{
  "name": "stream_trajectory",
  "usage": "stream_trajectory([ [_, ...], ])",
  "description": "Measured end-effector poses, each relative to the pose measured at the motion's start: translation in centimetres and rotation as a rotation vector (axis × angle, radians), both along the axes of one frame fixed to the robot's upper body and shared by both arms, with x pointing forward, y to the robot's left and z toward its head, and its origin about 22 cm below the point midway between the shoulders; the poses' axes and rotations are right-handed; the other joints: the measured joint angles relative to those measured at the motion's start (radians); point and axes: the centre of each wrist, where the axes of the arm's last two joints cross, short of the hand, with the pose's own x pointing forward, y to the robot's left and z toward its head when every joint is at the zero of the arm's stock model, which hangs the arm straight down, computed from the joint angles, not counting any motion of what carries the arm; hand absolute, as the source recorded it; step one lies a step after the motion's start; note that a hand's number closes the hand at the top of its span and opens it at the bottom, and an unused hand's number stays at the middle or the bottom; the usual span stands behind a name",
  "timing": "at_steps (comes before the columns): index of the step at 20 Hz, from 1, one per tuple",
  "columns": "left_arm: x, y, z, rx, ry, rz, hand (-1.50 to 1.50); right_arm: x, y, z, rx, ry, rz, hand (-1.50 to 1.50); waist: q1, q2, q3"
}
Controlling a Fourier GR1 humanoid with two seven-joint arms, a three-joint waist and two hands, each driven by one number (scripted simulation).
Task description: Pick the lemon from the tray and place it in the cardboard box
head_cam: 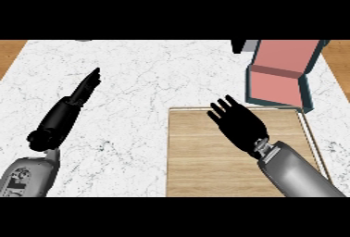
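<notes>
Lemon: we can't see it anywhere in the head view; it may be hidden under the right hand, can't tell. Nearest us, the wooden tray (pixel 205 162) sits on the white marble counter (pixel 137 92), right of centre, with its visible surface bare. Our right hand (pixel 238 124) is over the tray's far half, palm down, fingers straight and slightly spread, pointing away from us; nothing visibly held. Our left hand (pixel 77 99) is over the counter well left of the tray, seen edge-on, fingers straight and pointing up and away, holding nothing. Farther back on the right is the box (pixel 282 74), pink inside with a dark teal outside, open, just beyond the tray's far right corner.
</notes>
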Motion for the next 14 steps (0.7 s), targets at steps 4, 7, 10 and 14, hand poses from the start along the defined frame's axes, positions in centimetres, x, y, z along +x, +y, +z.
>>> stream_trajectory([
  [4, -0.3, 0.0, 0.2, -0.003, 0.003, -0.003, 0.00, 1.0, -1.1, -0.8, -0.003, 0.015, -0.008, -1.50, 0.000, 0.000, 0.000],
  [7, -0.1, 0.4, 0.3, -0.003, 0.005, -0.001, 0.00, 1.4, -1.0, -1.1, -0.009, 0.032, 0.008, 1.50, 0.000, 0.000, 0.000],
  [10, 0.1, 0.2, 0.3, 0.000, 0.003, -0.001, 0.00, 1.5, -1.3, -1.9, 0.000, 0.045, 0.072, 1.50, 0.000, 0.000, 0.000],
  [14, 0.2, 0.4, 0.4, -0.001, 0.005, 0.003, 0.00, 1.3, -1.8, -2.4, 0.031, 0.012, 0.164, 1.50, 0.000, -0.001, 0.000],
])
